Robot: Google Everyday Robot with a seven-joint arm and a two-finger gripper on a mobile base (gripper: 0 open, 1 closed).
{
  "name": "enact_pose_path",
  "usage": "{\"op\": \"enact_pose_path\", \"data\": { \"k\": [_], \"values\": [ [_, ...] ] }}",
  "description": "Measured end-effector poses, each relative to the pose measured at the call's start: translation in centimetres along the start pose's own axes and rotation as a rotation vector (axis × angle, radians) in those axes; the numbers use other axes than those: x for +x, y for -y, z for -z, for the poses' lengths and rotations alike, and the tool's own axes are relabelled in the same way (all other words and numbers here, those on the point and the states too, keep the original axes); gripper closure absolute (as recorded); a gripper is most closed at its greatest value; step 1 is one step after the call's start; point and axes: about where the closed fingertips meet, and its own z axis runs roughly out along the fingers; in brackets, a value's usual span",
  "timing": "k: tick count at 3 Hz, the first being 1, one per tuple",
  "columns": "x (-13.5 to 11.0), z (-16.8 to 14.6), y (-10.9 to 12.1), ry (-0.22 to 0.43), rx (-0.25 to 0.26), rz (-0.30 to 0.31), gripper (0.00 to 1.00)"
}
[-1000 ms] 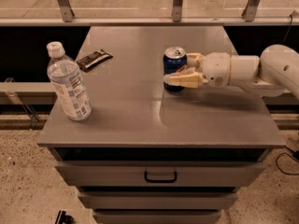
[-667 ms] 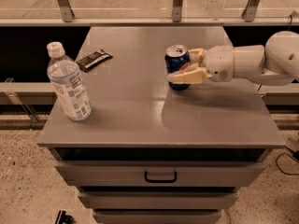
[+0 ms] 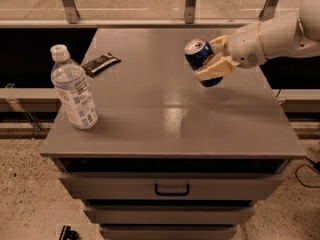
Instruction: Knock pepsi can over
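At the surface's (image 3: 165, 119) 8 o'clock, nearest, the water bottle (image 3: 74, 91) stands upright, well apart from the action. Farther back, toward 2 o'clock, the gripper (image 3: 212, 59) has its jaws clamped on the pepsi can (image 3: 196, 54), tilted and off the surface. If released here, it could bounce and roll off the right edge. A snack wrapper (image 3: 101, 64) lies at 11 o'clock.

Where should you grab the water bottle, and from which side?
Probably around its middle, at the label, coming from its right. The bottle stands upright, tall and round, so its straight sides suit two fingers, and the arm is already on that side of the table. Gripping near the cap might tip it. The gripper is at the right, shut on the tilted can.
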Motion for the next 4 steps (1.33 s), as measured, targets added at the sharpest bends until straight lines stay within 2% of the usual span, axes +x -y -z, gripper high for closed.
{"op": "enact_pose_path", "data": {
  "k": [1,2,3,4],
  "values": [
    [0.1,0.8,0.5,-0.173,0.028,0.049,1.0],
    [0.0,1.2,0.4,-0.35,0.032,0.124,0.92],
    [0.2,1.7,0.5,-0.491,0.021,0.188,0.95],
    [0.2,2.1,0.4,-0.598,-0.008,0.242,0.97]
  ]
}}
